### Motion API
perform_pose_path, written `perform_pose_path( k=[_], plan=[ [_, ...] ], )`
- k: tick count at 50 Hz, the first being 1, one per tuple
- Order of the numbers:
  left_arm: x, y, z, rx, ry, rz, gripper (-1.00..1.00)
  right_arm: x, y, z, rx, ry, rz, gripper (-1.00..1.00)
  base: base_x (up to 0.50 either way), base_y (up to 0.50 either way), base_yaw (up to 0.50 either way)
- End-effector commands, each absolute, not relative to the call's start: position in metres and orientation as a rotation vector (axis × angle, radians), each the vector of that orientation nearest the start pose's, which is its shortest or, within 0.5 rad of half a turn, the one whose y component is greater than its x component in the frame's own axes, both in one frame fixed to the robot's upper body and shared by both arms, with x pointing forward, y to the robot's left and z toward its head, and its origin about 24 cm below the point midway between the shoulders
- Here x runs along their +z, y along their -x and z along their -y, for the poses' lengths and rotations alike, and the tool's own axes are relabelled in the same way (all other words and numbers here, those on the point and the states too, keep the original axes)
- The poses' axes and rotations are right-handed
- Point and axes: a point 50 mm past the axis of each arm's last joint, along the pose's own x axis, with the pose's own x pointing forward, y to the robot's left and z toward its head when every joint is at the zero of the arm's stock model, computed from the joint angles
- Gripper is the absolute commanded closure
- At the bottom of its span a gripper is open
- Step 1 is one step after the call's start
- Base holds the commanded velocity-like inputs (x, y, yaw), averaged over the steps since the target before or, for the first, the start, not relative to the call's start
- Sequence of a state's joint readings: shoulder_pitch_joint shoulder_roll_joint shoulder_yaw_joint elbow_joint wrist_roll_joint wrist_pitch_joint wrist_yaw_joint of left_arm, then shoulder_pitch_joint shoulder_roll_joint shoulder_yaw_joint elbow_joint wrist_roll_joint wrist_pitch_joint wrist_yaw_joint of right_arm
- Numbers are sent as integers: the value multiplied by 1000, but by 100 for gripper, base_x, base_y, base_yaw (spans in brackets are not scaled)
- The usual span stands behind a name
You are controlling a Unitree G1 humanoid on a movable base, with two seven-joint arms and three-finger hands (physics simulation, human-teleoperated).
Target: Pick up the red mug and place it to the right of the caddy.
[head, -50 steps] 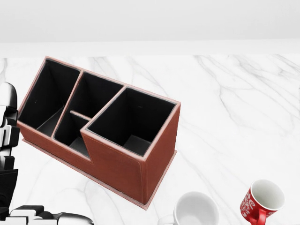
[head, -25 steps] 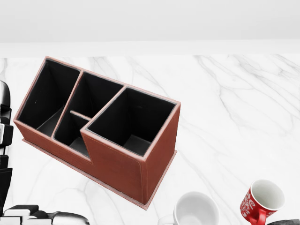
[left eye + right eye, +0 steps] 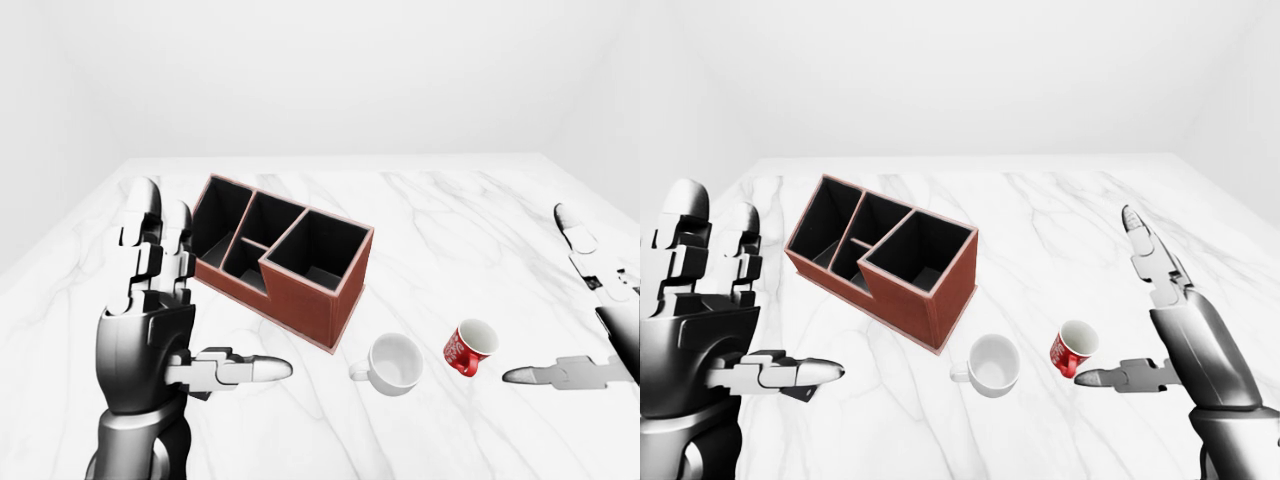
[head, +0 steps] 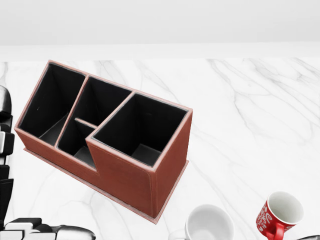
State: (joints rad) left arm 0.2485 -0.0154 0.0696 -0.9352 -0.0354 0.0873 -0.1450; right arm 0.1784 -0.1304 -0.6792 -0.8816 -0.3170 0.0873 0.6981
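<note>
Red mug (image 3: 471, 346): one, beside one white mug (image 3: 393, 363).

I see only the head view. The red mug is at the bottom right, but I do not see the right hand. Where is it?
Observer: The right hand is open, just right of the red mug, not touching it.
Operator: Is the mug upright?
Observer: No, it is tilted, its opening toward the upper right in the right-eye view.
Operator: And the left hand?
Observer: The left hand is open, raised at the left of the caddy, holding nothing.
</note>
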Motion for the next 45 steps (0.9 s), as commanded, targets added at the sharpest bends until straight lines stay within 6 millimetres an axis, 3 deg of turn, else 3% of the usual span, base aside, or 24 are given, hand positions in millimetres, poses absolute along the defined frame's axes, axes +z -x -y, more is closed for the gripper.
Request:
perform_pose_path(
  k=[1,16,26,45],
  plan=[
    [187,-163,-164,-24,-62,597,-100,183,-147,257,-116,876,169,-98,0,0,0],
    [183,-165,-162,-29,-62,578,-100,165,-148,268,-131,855,57,-98,0,0,0],
    [183,-165,-162,-32,-60,576,-100,144,-170,280,-78,879,-65,-98,0,0,0],
    [182,-166,-161,-33,-59,570,-100,116,-192,290,18,996,-197,-98,0,0,0]
  ],
)
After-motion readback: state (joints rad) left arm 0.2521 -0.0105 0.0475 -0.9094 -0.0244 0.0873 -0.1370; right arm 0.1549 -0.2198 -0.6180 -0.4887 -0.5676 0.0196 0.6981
